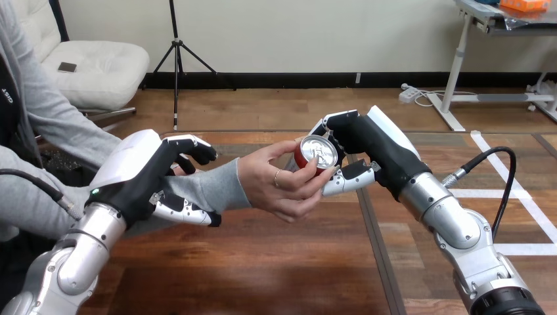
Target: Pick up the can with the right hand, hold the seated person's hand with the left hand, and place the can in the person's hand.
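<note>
**Operator:** Head view. Where is the can, and why is it held there?

**Guide:** You find the can [316, 153] raised above the tabletop [263, 262], tipped so that its top faces the camera. The right robot hand [368, 141] is closed round it from the can's right, with fingers over it and thumb beneath. The person's hand [276, 187] meets the can from its left, cupped towards it, with thumb and fingers touching it. Both hands are on the can, so judge this as the transfer step, with the can not yet released.

**Operator:** And left of the can?

**Guide:** There the left robot hand [141, 180] is curled round the person's forearm [210, 187], fingers over the grey sleeve and thumb under it. Read that grip as a steadying hold that fixes the receiving hand at the can's height. You should expect that the right robot hand must open before the can's weight passes across.
</note>
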Controlling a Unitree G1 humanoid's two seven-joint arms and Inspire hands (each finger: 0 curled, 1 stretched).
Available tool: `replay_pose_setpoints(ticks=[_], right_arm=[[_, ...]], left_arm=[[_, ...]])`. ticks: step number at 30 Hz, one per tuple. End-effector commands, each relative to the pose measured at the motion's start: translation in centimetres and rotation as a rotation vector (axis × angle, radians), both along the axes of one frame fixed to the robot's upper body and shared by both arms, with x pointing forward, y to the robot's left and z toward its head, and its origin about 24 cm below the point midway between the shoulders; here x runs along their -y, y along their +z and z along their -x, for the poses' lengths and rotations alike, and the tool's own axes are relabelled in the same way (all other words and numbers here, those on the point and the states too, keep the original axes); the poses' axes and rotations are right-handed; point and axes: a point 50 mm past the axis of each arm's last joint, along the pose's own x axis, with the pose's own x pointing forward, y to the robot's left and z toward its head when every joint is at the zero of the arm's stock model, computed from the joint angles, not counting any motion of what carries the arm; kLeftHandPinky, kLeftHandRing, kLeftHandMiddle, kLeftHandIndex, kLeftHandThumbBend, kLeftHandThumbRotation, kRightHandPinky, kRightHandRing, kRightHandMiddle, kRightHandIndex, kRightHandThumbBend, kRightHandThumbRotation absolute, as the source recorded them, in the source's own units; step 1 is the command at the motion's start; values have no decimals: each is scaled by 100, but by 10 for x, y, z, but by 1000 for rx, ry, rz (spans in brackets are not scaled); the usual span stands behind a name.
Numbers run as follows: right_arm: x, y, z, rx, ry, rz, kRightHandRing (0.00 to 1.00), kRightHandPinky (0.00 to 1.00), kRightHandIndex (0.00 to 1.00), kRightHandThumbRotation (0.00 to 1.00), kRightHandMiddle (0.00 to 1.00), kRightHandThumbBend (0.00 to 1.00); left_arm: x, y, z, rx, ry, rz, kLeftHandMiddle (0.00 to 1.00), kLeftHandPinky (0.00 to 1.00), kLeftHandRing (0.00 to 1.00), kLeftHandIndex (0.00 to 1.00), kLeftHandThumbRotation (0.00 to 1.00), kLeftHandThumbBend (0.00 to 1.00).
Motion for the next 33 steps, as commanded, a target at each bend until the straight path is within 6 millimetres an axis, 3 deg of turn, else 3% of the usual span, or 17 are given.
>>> replay_pose_setpoints(ticks=[1,16,33], right_arm=[[-1,28,-11,95,-5,-4,34,32,42,0,38,86],[2,26,-11,83,-15,16,36,33,42,0,39,87],[5,25,-11,26,-19,4,44,39,50,0,47,96]], left_arm=[[-2,25,-6,101,0,5,69,49,64,67,16,95],[-2,25,-6,95,-8,-14,68,48,62,67,19,93],[-3,25,-4,93,-12,-14,69,49,64,67,25,91]])
